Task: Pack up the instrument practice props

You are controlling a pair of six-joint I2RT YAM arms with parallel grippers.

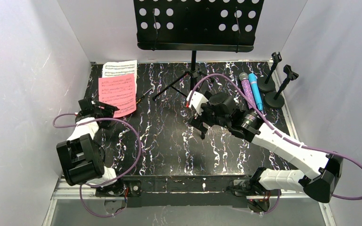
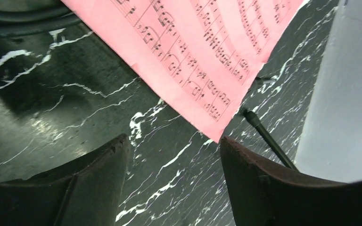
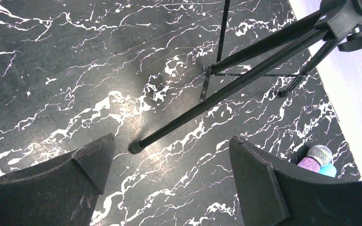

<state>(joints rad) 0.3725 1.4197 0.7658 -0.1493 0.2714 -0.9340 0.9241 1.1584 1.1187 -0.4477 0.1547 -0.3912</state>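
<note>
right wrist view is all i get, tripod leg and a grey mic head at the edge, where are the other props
Observer: The purple glitter microphone lies beside the blue microphone at the far right of the table.
Operator: holders near them
Observer: Yes, the far mic holder and near mic holder stand just right of the microphones.
Operator: sheets
Observer: The pink music sheet overlaps the white music sheet at far left.

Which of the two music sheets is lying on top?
The pink paper music sheet. It overlaps the white paper music sheet, of which only the far strip shows beyond the pink one's edge.
</note>
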